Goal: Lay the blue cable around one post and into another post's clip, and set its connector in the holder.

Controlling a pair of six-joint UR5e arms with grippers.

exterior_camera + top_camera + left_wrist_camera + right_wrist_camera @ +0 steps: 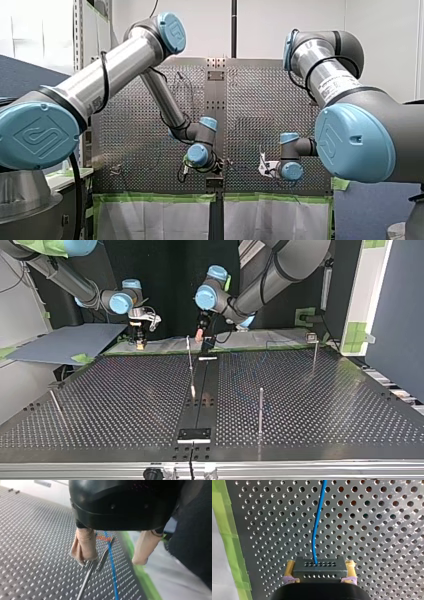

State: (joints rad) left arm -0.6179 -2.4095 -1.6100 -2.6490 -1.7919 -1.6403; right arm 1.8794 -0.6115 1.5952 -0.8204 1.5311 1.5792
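Observation:
My right gripper, with yellow pads, is shut on the black connector. The blue cable leaves the connector's face and runs ahead over the perforated plate. In the top view my right gripper hangs at the back left edge of the table. My left gripper stands open, its beige fingers straddling the blue cable just above the plate. A thin metal post with a clip tip lies beside the cable under the nearer finger. In the top view my left gripper is at the back centre.
Thin posts stand on the table: one at centre, one at front right, one at back right, one at front left. A black holder block sits at the front centre. Green tape lines the plate's edge.

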